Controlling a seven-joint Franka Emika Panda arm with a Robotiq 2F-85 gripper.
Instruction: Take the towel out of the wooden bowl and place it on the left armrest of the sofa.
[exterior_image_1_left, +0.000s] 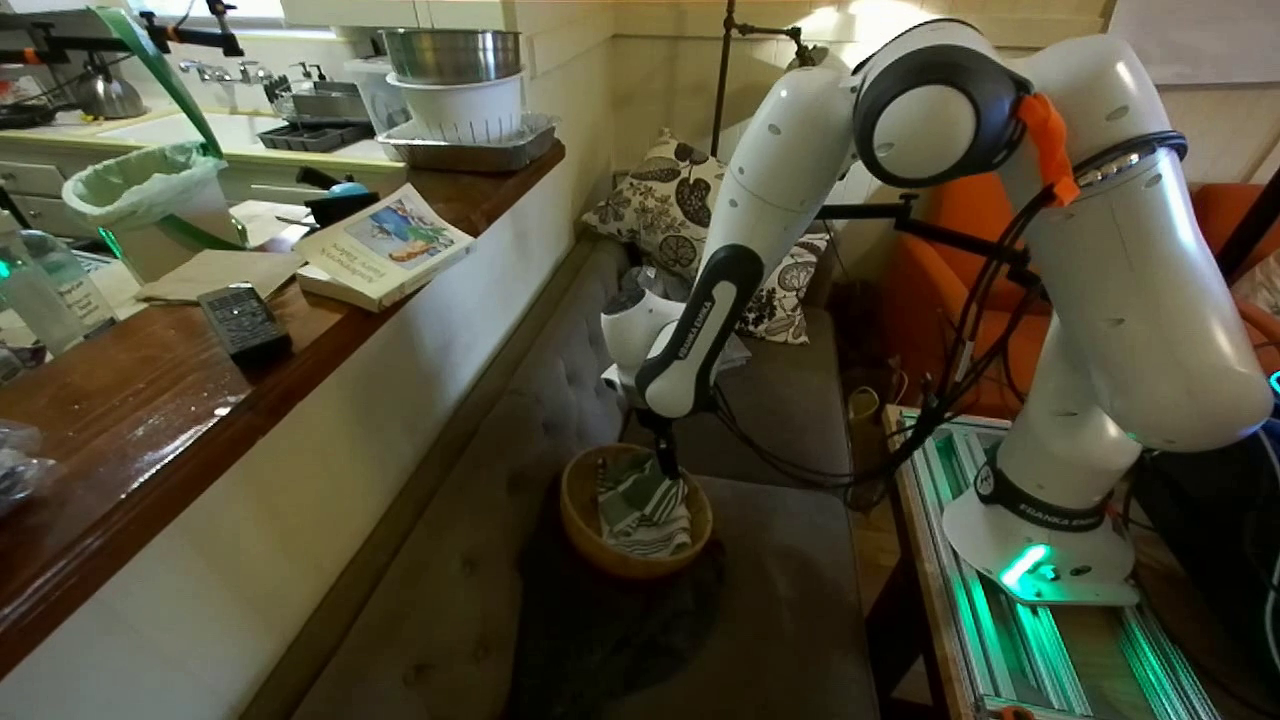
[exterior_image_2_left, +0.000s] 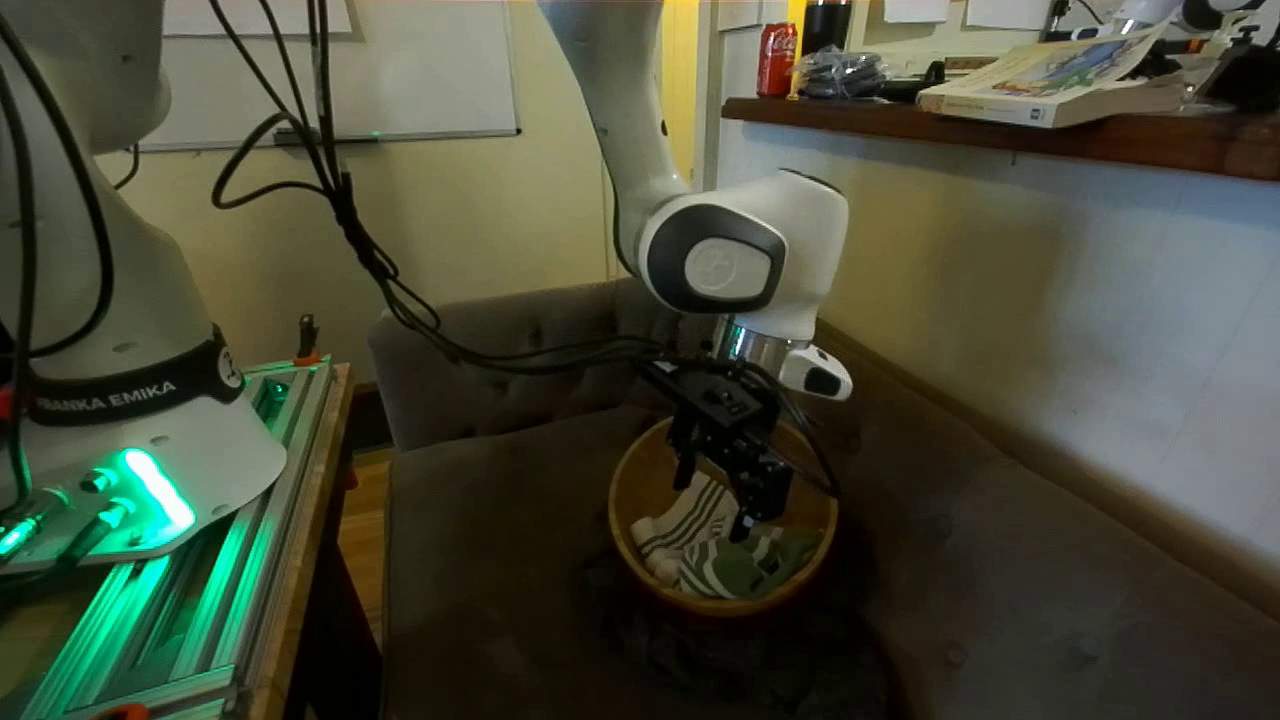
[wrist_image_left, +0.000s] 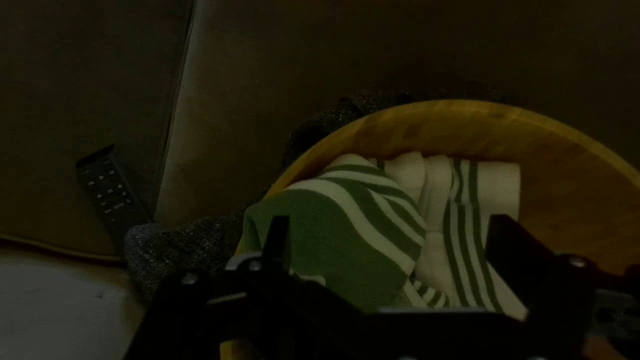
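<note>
My gripper (wrist_image_left: 390, 225) hangs over the wooden bowl (wrist_image_left: 560, 170), jaws wide; the striped towel (wrist_image_left: 345, 240) lies inside it.
Whether my fingertips (wrist_image_left: 276, 240) touch the towel, I cannot tell. Only the wrist view shows the black remote (wrist_image_left: 114, 195) on the sofa (exterior_image_1_left: 790, 570), near dark fabric (wrist_image_left: 185, 245); there I block part of the bowl's rim myself. Patterned cushions (exterior_image_1_left: 675, 190) and a red can (exterior_image_2_left: 777, 60) each appear in a single exterior view; the book (exterior_image_1_left: 390, 245) on the wooden ledge (exterior_image_1_left: 130, 430) shows in both exterior views.

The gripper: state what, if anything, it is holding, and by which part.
Nothing is held: the gripper is open, and the towel lies in the bowl.
</note>
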